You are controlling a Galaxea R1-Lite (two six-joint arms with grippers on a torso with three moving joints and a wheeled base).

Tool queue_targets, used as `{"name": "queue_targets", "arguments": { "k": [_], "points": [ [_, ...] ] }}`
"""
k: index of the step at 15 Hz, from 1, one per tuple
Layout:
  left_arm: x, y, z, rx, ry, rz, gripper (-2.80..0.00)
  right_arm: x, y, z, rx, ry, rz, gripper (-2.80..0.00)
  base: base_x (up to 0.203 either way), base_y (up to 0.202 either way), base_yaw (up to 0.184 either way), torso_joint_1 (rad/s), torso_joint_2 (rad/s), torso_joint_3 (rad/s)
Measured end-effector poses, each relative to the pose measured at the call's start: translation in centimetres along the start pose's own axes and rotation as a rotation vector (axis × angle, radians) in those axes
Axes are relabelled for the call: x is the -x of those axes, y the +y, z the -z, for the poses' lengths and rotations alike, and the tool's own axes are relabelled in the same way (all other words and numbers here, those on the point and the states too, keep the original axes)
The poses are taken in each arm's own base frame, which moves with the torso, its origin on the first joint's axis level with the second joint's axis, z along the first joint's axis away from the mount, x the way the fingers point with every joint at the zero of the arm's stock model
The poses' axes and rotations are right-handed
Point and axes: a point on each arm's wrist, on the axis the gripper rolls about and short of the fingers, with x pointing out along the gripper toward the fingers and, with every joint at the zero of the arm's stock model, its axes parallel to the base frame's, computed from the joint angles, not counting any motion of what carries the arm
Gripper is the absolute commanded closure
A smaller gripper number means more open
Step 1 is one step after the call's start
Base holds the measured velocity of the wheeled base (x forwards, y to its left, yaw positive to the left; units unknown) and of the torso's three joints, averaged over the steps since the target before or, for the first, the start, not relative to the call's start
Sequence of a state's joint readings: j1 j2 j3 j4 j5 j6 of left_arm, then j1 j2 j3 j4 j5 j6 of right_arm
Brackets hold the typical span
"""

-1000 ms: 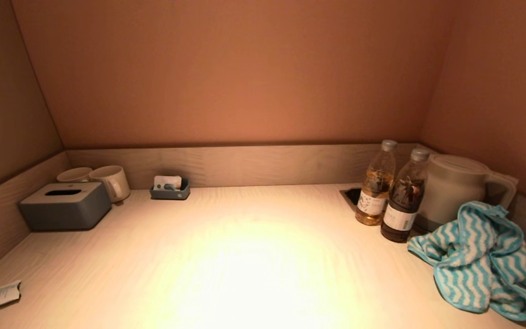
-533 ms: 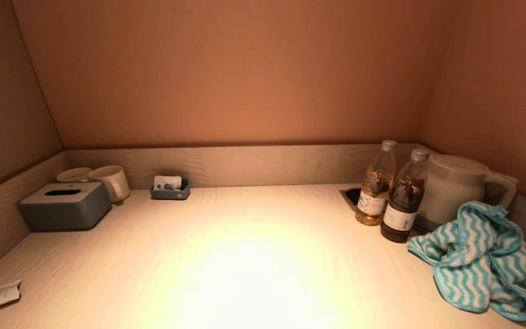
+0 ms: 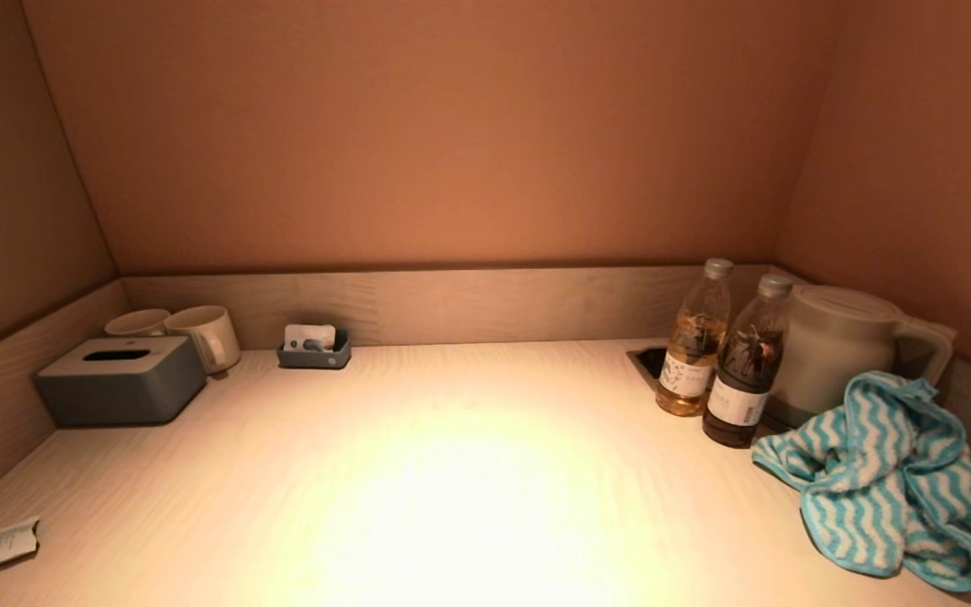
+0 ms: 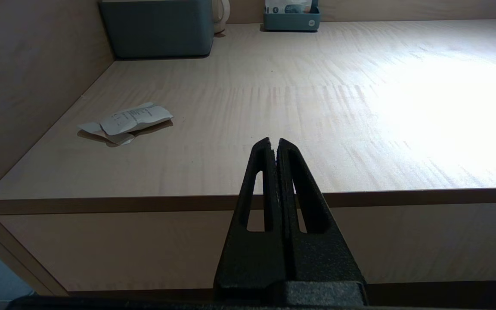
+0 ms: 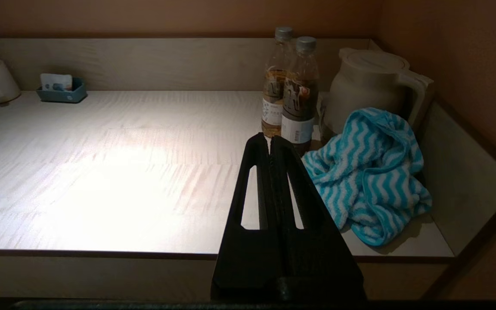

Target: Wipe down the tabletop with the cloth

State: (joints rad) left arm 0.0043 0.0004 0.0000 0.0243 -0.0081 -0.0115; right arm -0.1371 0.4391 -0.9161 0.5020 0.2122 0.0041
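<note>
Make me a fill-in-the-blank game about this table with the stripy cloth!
1. The striped cloth lies bunched in front of the white ____.
2. Beside the kettle stand ____ bottles.
3. Behind the grey tissue box sit two white ____.
4. The right gripper is shut and holds ____.

Missing words: kettle; two; mugs; nothing

Two matte black, tapered fingers with slotted cut-outs are seen on the left gripper [image 4: 277, 142] and right gripper [image 5: 269, 138].
</note>
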Motion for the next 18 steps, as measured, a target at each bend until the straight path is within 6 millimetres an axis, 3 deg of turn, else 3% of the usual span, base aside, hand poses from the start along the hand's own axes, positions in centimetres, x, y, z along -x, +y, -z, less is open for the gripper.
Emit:
{"name": "queue_targets", "arguments": {
  "k": [4, 11, 18],
  "points": [
    [0.0, 0.0, 0.0, 0.000, 0.000, 0.000, 0.00, 2.6, -0.5, 1.0, 0.037, -0.051, -0.057, 0.00, 0.000, 0.000, 0.000, 0.000, 0.00, 0.000],
    [0.0, 0.0, 0.0, 0.000, 0.000, 0.000, 0.00, 3.8, -0.8, 4.7, 0.049, -0.059, -0.041, 0.00, 0.000, 0.000, 0.000, 0.000, 0.00, 0.000],
    [0.0, 0.0, 0.0, 0.000, 0.000, 0.000, 0.00, 4.5, -0.8, 9.9, 0.034, -0.080, -0.042, 0.00, 0.000, 0.000, 0.000, 0.000, 0.00, 0.000]
  ]
}}
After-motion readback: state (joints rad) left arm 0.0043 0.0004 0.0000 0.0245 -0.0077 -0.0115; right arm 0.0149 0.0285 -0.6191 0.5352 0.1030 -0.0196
